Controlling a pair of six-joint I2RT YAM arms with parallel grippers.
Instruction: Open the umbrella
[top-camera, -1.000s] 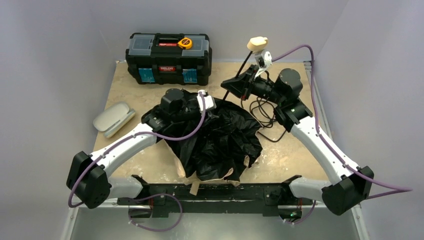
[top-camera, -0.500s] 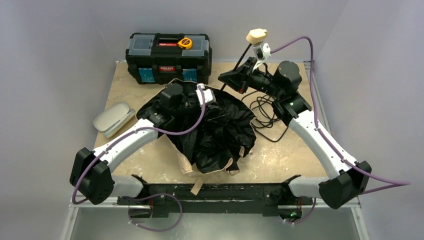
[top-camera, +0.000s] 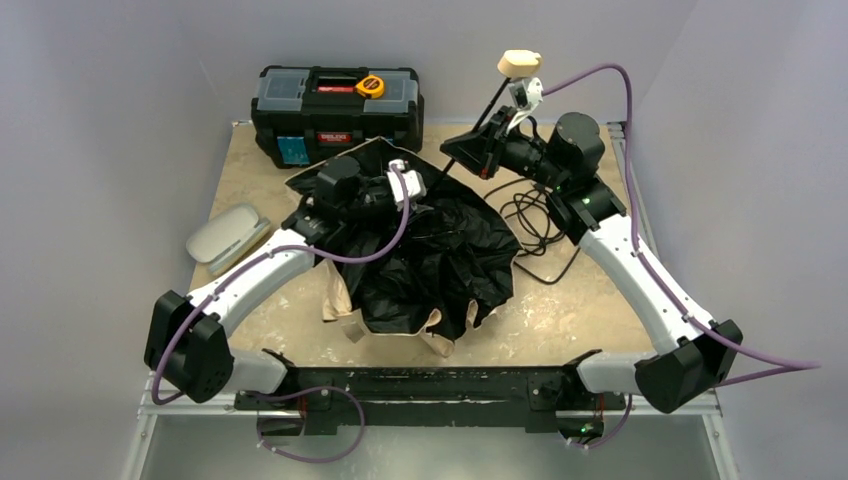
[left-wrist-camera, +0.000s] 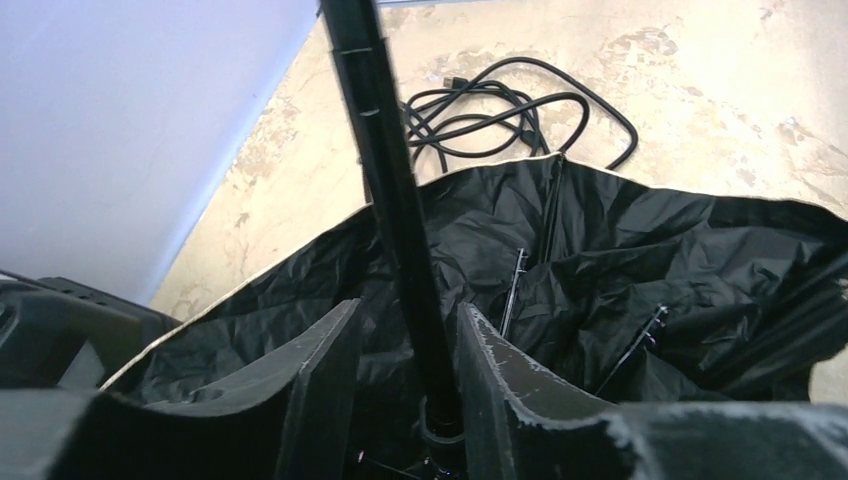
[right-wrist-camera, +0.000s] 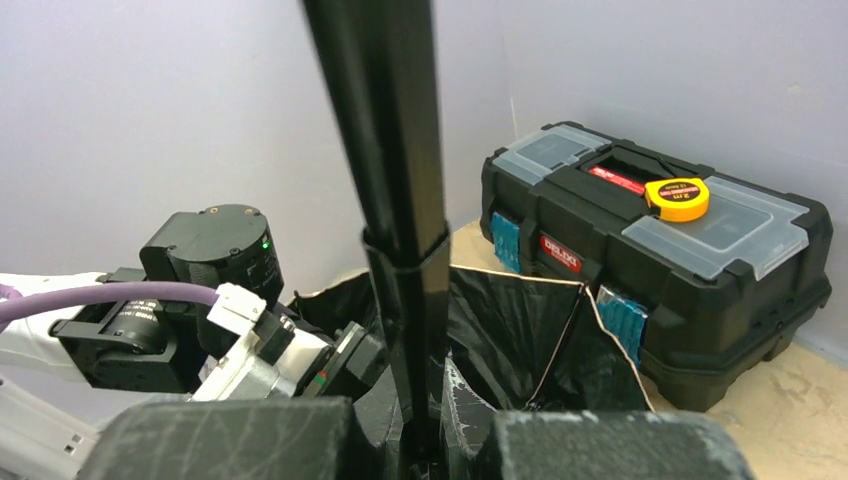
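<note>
At the middle of the surface (top-camera: 590, 300), reaching toward its near edge, the umbrella (top-camera: 440, 265) lies partly spread and crumpled, its black lining facing up and strips of tan fabric showing along the near rim. Its thin black shaft (top-camera: 490, 108) rises at a slant out of the canopy toward the far right corner, with the cream handle (top-camera: 519, 63) at the top, held up in the air. My right end effector (right-wrist-camera: 418, 440) is closed around that shaft partway up, and the rod runs straight between its two fingers in the right wrist view. My left end effector (left-wrist-camera: 408, 308) is down inside the canopy near the centre of the surface, with one finger on each side of the lower shaft. At the fingertips a narrow gap shows on both sides of the rod. Lower down all is dark, so I cannot tell whether it grips anything. Thin metal ribs (left-wrist-camera: 518, 290) lie in the folds of lining just past my left fingers. A black toolbox (top-camera: 337, 115) stands along the far edge toward the far left corner, with a yellow tape measure (top-camera: 370, 86) on its lid, and the far rim of the canopy comes close to its front. A grey case (top-camera: 228, 238) rests at the left edge. A loose coil of black cable (top-camera: 530, 215) lies on the right side of the surface, just beside the canopy.
</note>
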